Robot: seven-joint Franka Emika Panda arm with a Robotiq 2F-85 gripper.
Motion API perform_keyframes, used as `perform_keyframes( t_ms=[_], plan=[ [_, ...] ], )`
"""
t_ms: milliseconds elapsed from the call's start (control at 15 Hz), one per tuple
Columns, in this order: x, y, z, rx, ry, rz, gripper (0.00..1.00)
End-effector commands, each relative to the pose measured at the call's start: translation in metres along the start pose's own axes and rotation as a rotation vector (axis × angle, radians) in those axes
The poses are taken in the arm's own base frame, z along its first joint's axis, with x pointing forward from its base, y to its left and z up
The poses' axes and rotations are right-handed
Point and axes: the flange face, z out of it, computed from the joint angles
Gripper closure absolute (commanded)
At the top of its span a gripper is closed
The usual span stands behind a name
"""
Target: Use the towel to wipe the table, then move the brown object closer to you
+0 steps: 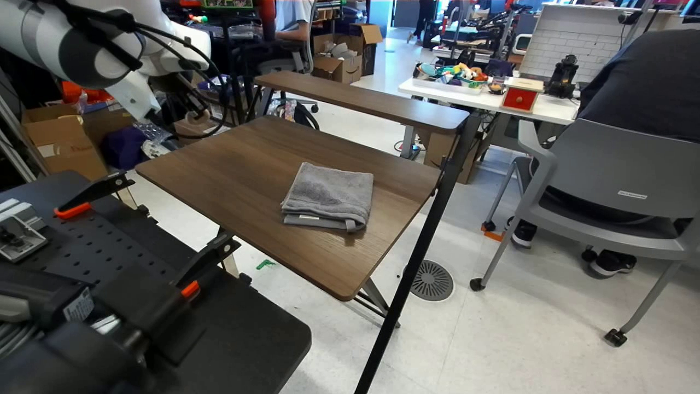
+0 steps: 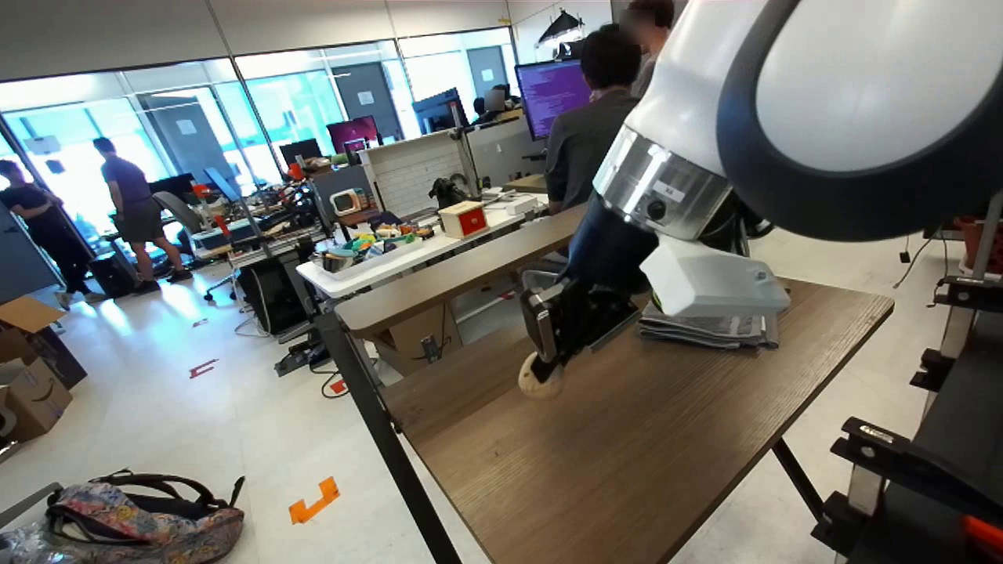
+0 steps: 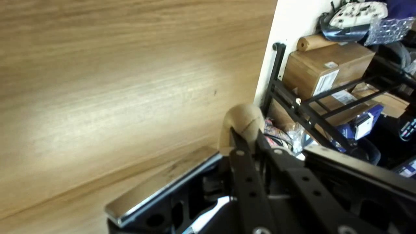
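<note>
Both exterior views look slantwise down from opposite ends of the table (image 1: pixel 229 169); they share it, towel (image 1: pixel 331 191) and arm (image 2: pixel 689 117); the wrist view, much nearer, faces the table past the gripper (image 3: pixel 247 133).

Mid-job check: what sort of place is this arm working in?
Likely a robotics lab or shared technical workspace. Exterior views show a lit purple monitor, a white table holding colourful clutter, and a black bench with clamps along its edge.

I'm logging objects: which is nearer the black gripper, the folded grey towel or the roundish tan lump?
The roundish tan lump, held in the gripper; the grey towel lies apart on the brown wooden table.
</note>
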Motion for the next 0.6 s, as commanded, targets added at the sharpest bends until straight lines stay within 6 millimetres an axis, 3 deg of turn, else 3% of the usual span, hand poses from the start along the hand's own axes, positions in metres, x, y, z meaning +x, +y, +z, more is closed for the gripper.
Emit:
perform_keyframes(
  t_ms=[0, 533],
  plan=[
    [-0.033, 0.002, 0.0, 0.033, 0.024, 0.024, 0.98],
    [-0.055, 0.037, 0.019, -0.05, -0.054, 0.064, 0.98]
  ],
)
